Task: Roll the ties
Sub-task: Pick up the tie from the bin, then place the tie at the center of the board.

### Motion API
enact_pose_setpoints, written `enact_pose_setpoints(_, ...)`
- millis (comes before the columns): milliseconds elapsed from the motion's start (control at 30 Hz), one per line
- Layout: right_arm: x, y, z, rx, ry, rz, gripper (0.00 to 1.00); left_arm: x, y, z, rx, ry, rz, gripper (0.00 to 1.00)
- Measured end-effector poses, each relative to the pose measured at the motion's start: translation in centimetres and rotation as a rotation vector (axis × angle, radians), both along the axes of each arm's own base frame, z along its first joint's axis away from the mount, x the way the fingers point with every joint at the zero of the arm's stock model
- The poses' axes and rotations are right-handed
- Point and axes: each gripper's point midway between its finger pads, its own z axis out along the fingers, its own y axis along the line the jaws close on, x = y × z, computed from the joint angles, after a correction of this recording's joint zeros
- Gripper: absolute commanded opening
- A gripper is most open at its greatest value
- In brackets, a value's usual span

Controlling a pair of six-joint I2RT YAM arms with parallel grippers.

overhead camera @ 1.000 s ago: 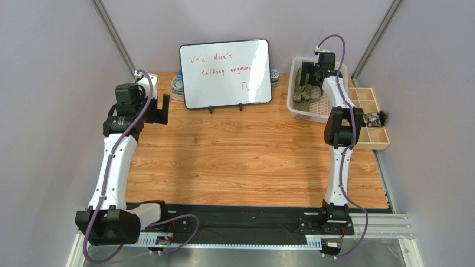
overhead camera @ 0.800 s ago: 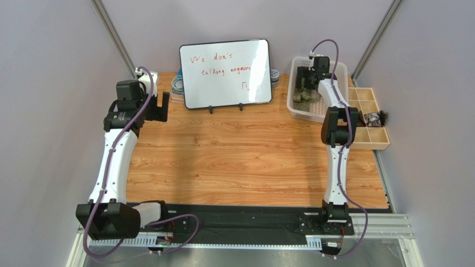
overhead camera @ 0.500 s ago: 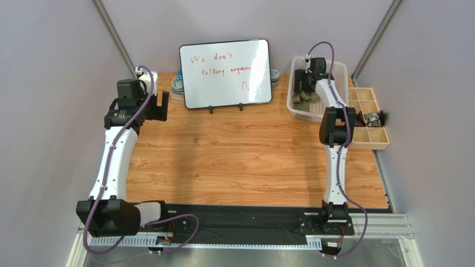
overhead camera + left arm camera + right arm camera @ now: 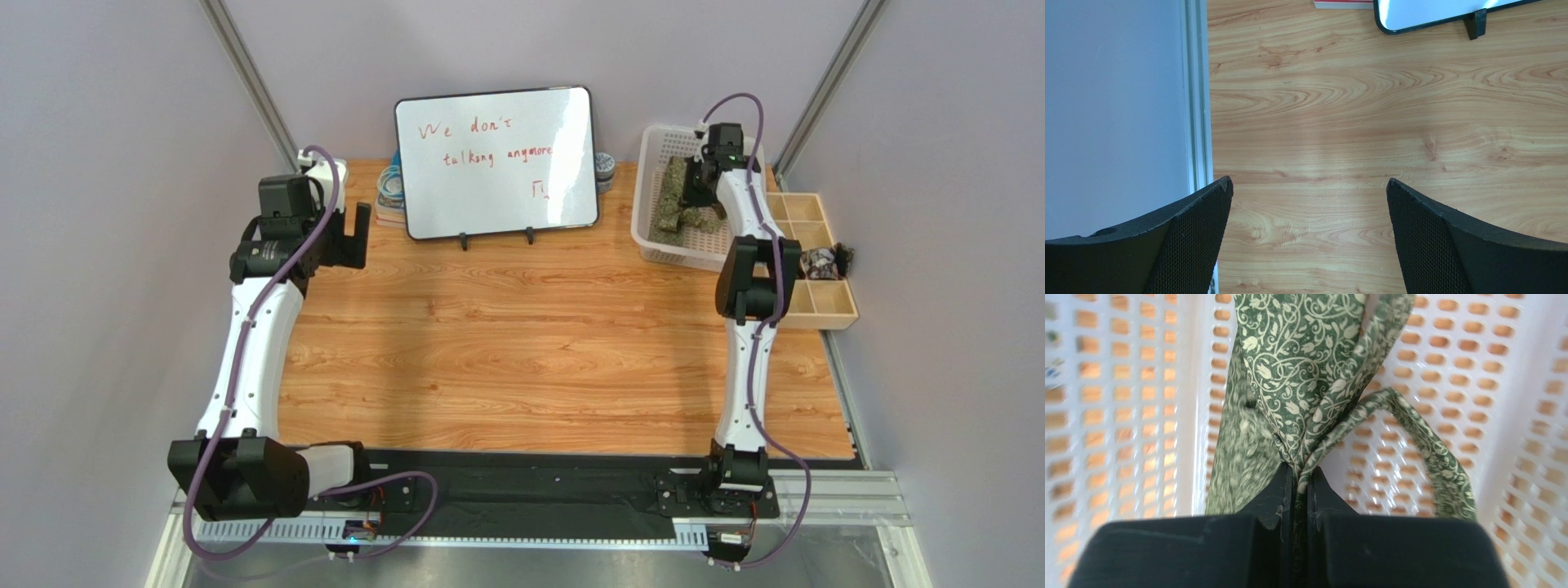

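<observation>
Shifting rightward since earlier, the right gripper [image 4: 1296, 478] is pinching the green patterned fabric tie [image 4: 1303, 373] inside the white perforated plastic basket [image 4: 1118, 386]; the left gripper [image 4: 1308, 187] is hovering wide open.

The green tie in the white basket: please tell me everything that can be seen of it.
The green tie is dark green cloth, printed or woven with pale leafy vines. It is bunched and folded, not rolled. The right gripper is shut on a gathered fold of it. One narrow part loops off to the side; a wider part, blurred, runs down inside the white perforated basket.
</observation>
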Motion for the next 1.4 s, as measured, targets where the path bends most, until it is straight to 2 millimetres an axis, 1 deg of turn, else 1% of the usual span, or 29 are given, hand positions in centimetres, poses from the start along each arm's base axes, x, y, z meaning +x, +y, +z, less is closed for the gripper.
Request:
enact_pose_setpoints(67,-1.0,-0.2,1.7,0.038,0.001,0.013,0.0,0.0,0.0,0.0,0.0,0.0,0.0,0.99)
enact_pose_setpoints(100,-1.4,-0.2,2.8,0.054,-0.007,0.021,0.0,0.0,0.0,0.0,0.0,-0.001,0.0,0.99)
enact_pose_setpoints(133,-1.8,0.0,4.4,0.073,-0.023,0.033,0.0,-0.1,0.0,0.1,-0.001,-0.002,0.0,0.99)
enact_pose_setpoints(167,-2.4,0.3,6.8,0.1,-0.055,0.053,0.0,-0.1,0.0,0.2,-0.001,-0.006,0.0,0.99)
enact_pose_setpoints(200,-3.0,0.7,8.8,0.117,-0.081,0.07,0.0,-0.2,-0.1,0.4,-0.004,-0.012,-0.003,0.99)
enact_pose_setpoints(300,-5.3,2.7,17.6,0.157,-0.224,0.146,0.0,-0.7,-0.4,1.1,-0.012,-0.04,-0.013,1.0)
enact_pose_setpoints(367,-7.5,4.7,23.7,0.174,-0.335,0.21,0.0,-1.4,-0.5,1.7,-0.015,-0.063,-0.018,0.99)
enact_pose_setpoints(433,-10.1,6.9,29.0,0.19,-0.442,0.275,0.0,-2.1,-0.7,2.3,-0.017,-0.087,-0.024,0.99)
enact_pose_setpoints(500,-12.9,9.2,32.8,0.216,-0.513,0.338,0.0,-2.6,-0.8,2.7,-0.019,-0.106,-0.029,0.99)
enact_pose_setpoints(533,-14.3,10.3,34.1,0.23,-0.537,0.368,0.0,-2.8,-0.8,2.9,-0.02,-0.114,-0.03,0.99)
enact_pose_setpoints(567,-15.4,11.1,35.1,0.244,-0.552,0.392,0.0,-3.0,-0.9,3.0,-0.022,-0.121,-0.033,0.99)
enact_pose_setpoints(633,-17.8,13.9,36.6,0.278,-0.58,0.459,0.0,-3.6,-1.1,3.3,-0.029,-0.136,-0.039,0.99)
enact_pose_setpoints(733,-21.0,17.8,37.3,0.325,-0.577,0.558,0.0,-4.2,-1.4,3.6,-0.039,-0.154,-0.05,0.99)
enact_pose_setpoints(833,-24.3,22.0,36.8,0.355,-0.553,0.683,0.0,-4.9,-1.8,4.0,-0.049,-0.176,-0.065,0.99)
enact_pose_setpoints(900,-26.7,24.1,35.5,0.35,-0.523,0.768,0.0,-5.3,-2.0,4.3,-0.055,-0.19,-0.077,1.0)
enact_pose_setpoints(967,-28.4,25.2,33.9,0.332,-0.49,0.836,0.0,-5.9,-2.3,4.5,-0.061,-0.202,-0.091,1.0)
enact_pose_setpoints(1067,-30.4,25.5,30.2,0.278,-0.421,0.919,0.0,-6.9,-2.9,4.6,-0.072,-0.216,-0.117,1.0)
enact_pose_setpoints(1133,-31.6,25.9,27.3,0.247,-0.353,0.982,0.0,-7.6,-3.2,4.5,-0.077,-0.221,-0.134,1.0)
enact_pose_setpoints(1200,-32.6,26.5,24.3,0.22,-0.287,1.051,0.0,-8.2,-3.5,4.4,-0.082,-0.223,-0.151,0.99)
enact_pose_setpoints(1233,-33.1,26.9,23.2,0.209,-0.259,1.089,0.0,-8.6,-3.7,4.2,-0.085,-0.217,-0.165,1.0)
enact_pose_setpoints(1300,-34.2,28.3,21.0,0.194,-0.206,1.182,0.0,-9.2,-4.2,4.0,-0.091,-0.211,-0.192,0.99)
enact_pose_setpoints(1367,-35.1,30.3,19.0,0.18,-0.165,1.292,0.0,-9.8,-4.7,3.6,-0.101,-0.203,-0.221,0.99)
enact_pose_setpoints(1400,-35.8,31.4,17.9,0.173,-0.141,1.35,0.02,-10.1,-4.9,3.4,-0.107,-0.2,-0.235,0.99)
